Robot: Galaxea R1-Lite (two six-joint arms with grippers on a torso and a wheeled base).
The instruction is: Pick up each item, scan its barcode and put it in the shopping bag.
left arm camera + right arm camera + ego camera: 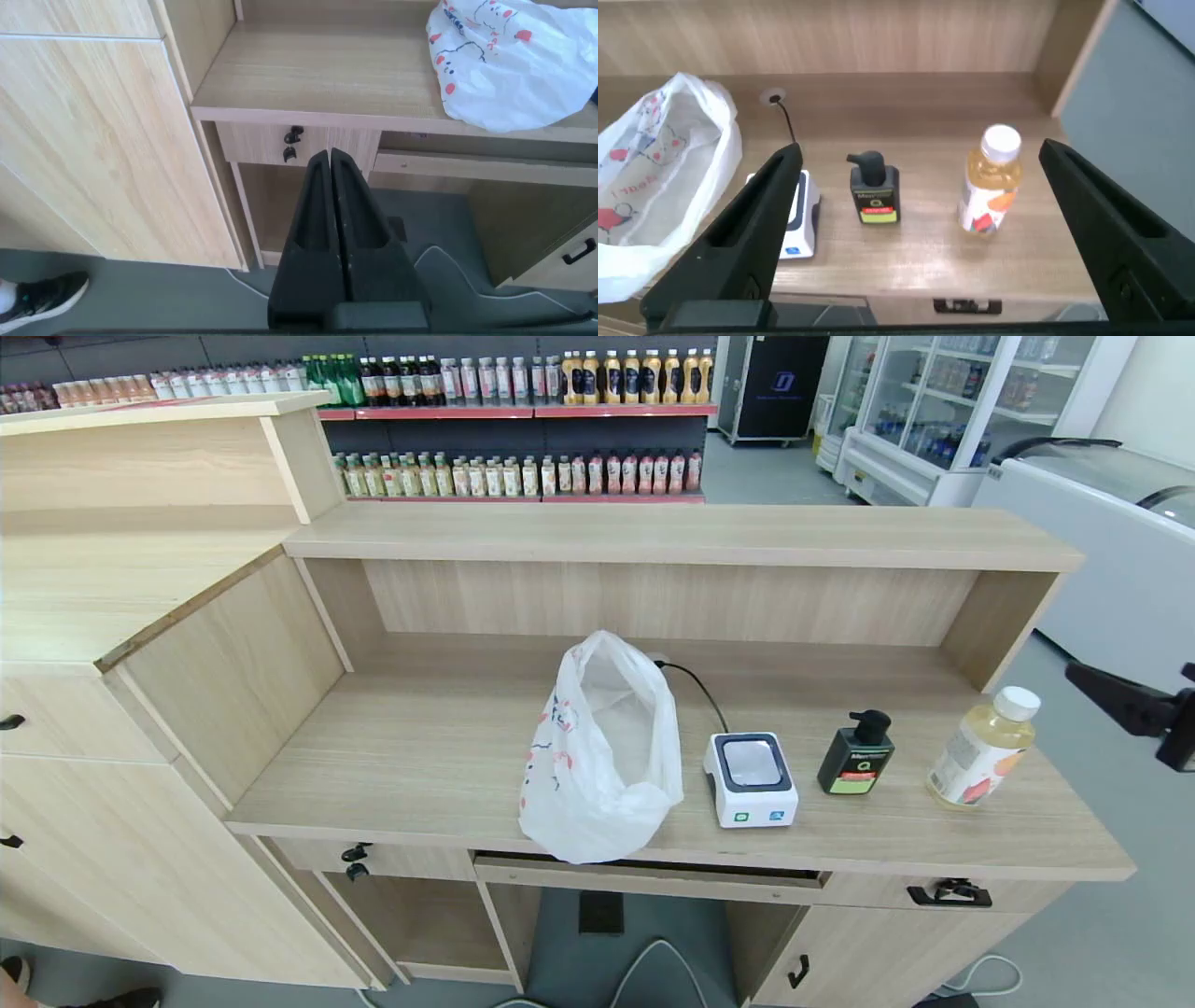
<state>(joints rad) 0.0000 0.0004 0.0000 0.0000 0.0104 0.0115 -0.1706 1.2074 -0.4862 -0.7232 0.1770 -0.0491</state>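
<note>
A white plastic shopping bag (602, 747) stands open on the wooden counter (392, 775). To its right sit a white barcode scanner (750, 777), a dark pump bottle (857, 754) and a juice bottle with a white cap (982, 747), all upright. My right gripper (1134, 686) hovers off the counter's right end, fingers spread wide. In the right wrist view the right gripper (920, 154) is open, above and in front of the pump bottle (874, 191) and juice bottle (992, 182), holding nothing. My left gripper (330, 157) is shut and empty, low in front of the counter, left of the bag (514, 61).
A raised shelf (681, 537) runs along the counter's back, and side walls close both ends. The scanner's cable (700, 686) trails to the back. A drawer with a key (292, 142) sits under the counter's left front. Taller cabinets (112, 616) stand on the left.
</note>
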